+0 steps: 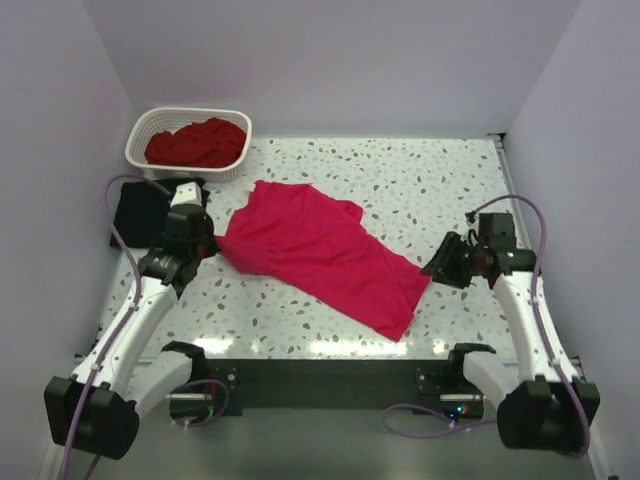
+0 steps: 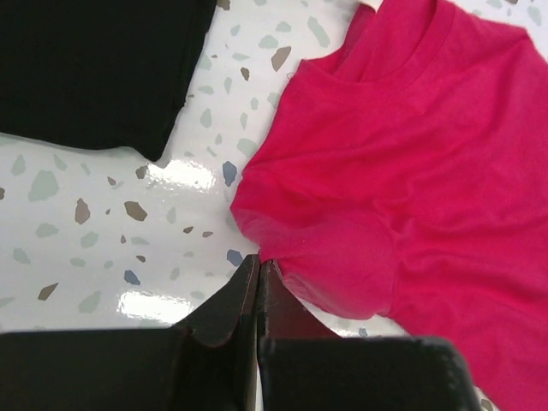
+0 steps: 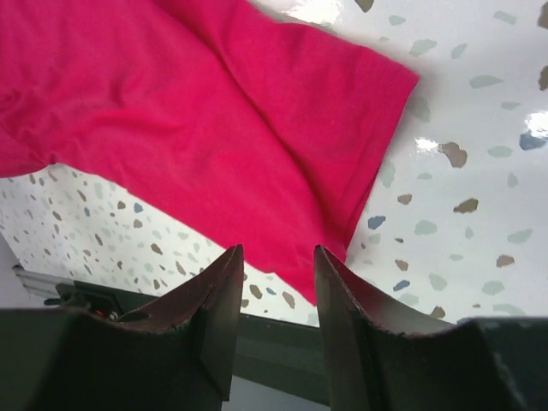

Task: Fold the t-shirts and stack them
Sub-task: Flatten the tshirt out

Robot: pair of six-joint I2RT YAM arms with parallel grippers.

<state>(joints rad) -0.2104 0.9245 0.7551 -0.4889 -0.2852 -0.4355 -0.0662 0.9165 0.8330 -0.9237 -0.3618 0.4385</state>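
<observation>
top view gives the whole layout: the pinkish-red t-shirt (image 1: 320, 255) lies spread diagonally across the middle of the speckled table (image 1: 450, 180), the darker red t-shirt (image 1: 200, 143) is bunched up in the white basket (image 1: 137, 140) at the far left corner, and the black t-shirt (image 1: 135, 210) sits at the left edge, partly hidden behind the left arm (image 1: 150, 300). you can't really read either pincer from up there though, the wrist cams do that. the left gripper (image 2: 259, 267) is pressed fully together with its tips right at the edge of the pink shirt's sleeve, but i can't tell if any fabric is actually pinched. that cam also shows the black one lying flat with a neat corner, the rest cut off by the frame. the right gripper (image 3: 276, 250) has its jaws partly apart with nothing between them, hovering over the shirt's hem corner near the table's front edge.
</observation>
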